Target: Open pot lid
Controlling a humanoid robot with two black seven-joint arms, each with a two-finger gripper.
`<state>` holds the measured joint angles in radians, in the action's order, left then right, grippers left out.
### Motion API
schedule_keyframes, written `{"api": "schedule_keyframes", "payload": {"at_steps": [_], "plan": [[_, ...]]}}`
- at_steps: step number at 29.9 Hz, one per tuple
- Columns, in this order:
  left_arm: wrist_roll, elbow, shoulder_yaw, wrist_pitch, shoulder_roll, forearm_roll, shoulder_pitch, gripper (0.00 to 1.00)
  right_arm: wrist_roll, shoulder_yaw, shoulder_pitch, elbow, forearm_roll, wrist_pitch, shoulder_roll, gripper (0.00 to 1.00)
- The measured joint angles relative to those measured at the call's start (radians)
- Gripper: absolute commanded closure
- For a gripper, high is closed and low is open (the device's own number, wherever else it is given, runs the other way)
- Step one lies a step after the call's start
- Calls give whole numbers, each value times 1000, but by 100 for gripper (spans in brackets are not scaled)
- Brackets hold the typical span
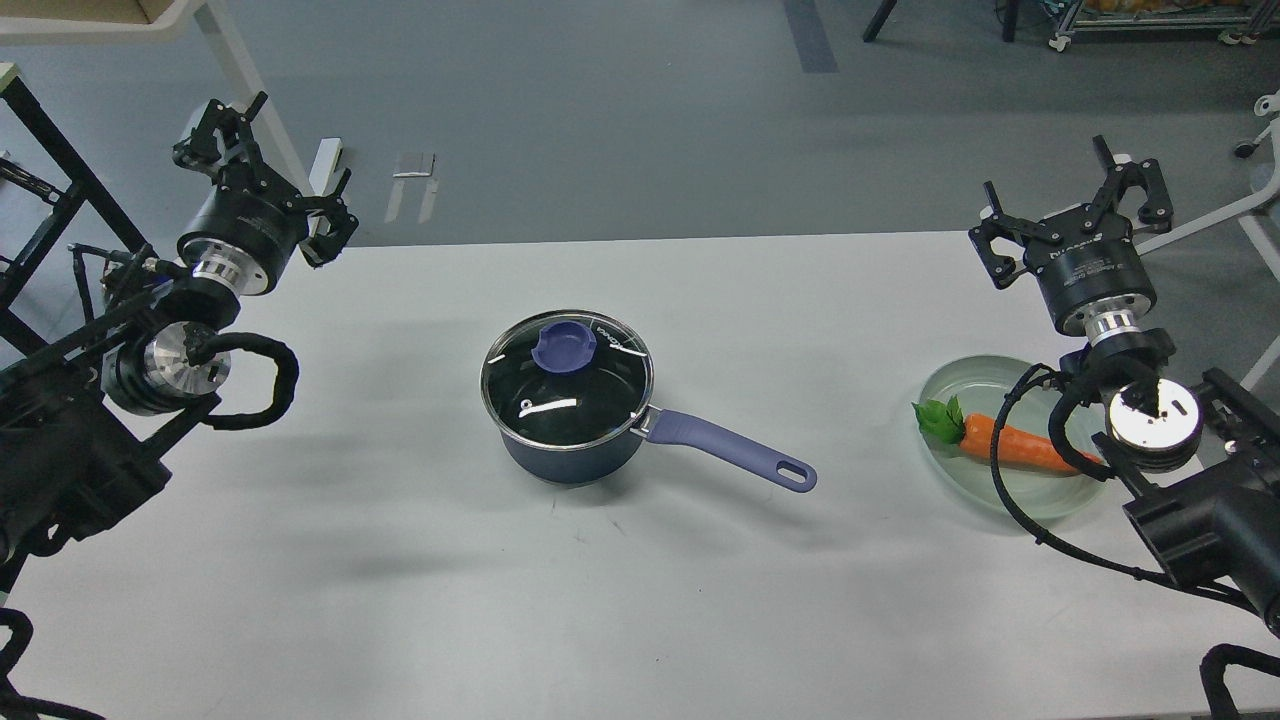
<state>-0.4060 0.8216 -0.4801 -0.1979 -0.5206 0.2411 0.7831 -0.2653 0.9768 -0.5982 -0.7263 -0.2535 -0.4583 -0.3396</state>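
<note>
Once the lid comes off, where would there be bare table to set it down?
Bare table lies left of the pot and along the near edge. The lid fits there. Right is crowded: pot handle, then plate with carrot.

The lid (566,378) sits on the pot (570,455); both grippers hover spread, well apart.

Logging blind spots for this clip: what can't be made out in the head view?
- Inside of the pot: glare and dark glass of the lid, seated on the rim, hide any contents.
- Carrot on the pale green plate: its tip is covered by the right arm and cable.
- Both arms: cut off by the frame's edges.
- Left tool and right tool show open, empty.
</note>
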Motion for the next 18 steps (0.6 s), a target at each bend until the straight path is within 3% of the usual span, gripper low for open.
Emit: {"api": "schedule_keyframes", "payload": {"at_steps": [12,18], "plan": [[9,3,10,20,-14,0,1,0,18,-13,12,-46,3,8,-25,0],[13,3,7,27,-38,0,7,0,17,-120,0,-103,9,10,-129,0]]}}
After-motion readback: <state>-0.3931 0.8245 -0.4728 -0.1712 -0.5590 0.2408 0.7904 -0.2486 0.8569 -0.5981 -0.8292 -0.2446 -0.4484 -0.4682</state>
